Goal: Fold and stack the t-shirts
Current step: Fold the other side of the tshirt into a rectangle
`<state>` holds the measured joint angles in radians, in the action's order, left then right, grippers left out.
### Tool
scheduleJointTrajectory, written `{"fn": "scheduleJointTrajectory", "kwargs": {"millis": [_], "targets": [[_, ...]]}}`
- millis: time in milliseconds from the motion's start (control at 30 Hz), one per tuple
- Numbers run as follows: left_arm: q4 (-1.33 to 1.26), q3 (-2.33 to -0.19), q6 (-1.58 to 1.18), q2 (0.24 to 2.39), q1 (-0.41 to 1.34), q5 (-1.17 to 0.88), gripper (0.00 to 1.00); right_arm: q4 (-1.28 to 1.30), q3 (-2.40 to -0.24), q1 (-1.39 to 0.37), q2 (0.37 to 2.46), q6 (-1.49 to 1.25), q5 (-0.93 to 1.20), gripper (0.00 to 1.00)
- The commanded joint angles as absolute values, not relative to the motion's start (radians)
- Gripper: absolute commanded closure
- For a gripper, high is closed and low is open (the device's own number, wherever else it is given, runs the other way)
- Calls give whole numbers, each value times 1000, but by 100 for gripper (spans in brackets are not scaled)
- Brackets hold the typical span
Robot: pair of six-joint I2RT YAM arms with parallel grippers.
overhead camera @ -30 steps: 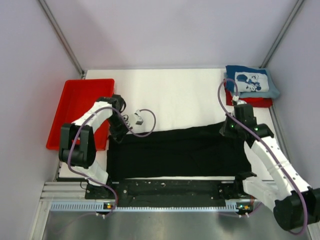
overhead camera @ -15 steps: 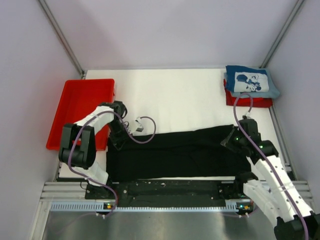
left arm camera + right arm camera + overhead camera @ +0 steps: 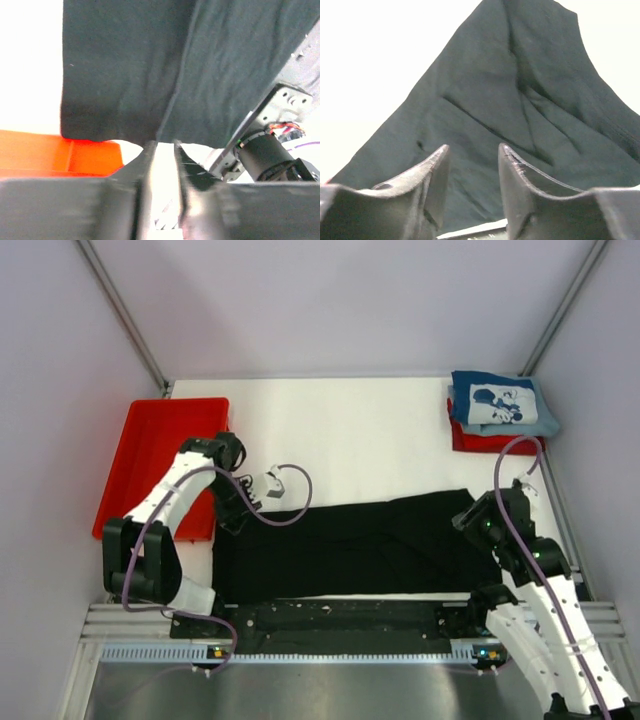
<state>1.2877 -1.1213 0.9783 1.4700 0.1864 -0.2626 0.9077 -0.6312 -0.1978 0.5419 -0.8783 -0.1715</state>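
Note:
The large black t-shirt (image 3: 350, 545) lies as a long folded band across the near part of the table. It also shows in the left wrist view (image 3: 150, 70) and the right wrist view (image 3: 520, 100). My left gripper (image 3: 229, 518) is at the shirt's far left corner. Its jaws (image 3: 163, 147) stand a little apart with only white table between them. My right gripper (image 3: 466, 521) hovers over the shirt's right end, open and empty (image 3: 472, 148). The folded blue t-shirt (image 3: 502, 404) with white print lies on the folded red t-shirt (image 3: 497, 444) at the back right.
A red plastic tray (image 3: 150, 455) sits at the left, right beside my left arm, and its corner shows in the left wrist view (image 3: 55, 152). A metal rail (image 3: 340, 618) runs along the near table edge. Grey walls close in the sides.
My right gripper has drawn back toward the near right, off the shirt's far right corner. My left arm's elbow has swung outward, with the gripper staying near the left corner.

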Motion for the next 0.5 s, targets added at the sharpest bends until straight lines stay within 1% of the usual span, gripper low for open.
{"fn": "scheduleJointTrajectory", "kwargs": {"millis": [0,33,100,200,333,433,467], "targets": [[1168,-1161,864,1538,198,-269,94,671,-657,-189,627,-744,-54,67],[1142,-1166,842,1574,199,-256,100,602,-643,-190,661,-729,-4,74],[1120,-1169,828,1649,202,-249,100,507,-624,-198,734,-710,92,80],[1111,-1114,833,1710,207,-226,100,502,-634,-212,863,-667,80,86],[1039,-990,845,1706,209,-126,100,520,-600,-213,965,-682,32,90],[1008,-962,835,1712,209,-74,100,551,-562,-210,967,-739,-53,87],[1000,-968,830,1710,209,-60,98,557,-548,-209,942,-752,-78,87]]}}
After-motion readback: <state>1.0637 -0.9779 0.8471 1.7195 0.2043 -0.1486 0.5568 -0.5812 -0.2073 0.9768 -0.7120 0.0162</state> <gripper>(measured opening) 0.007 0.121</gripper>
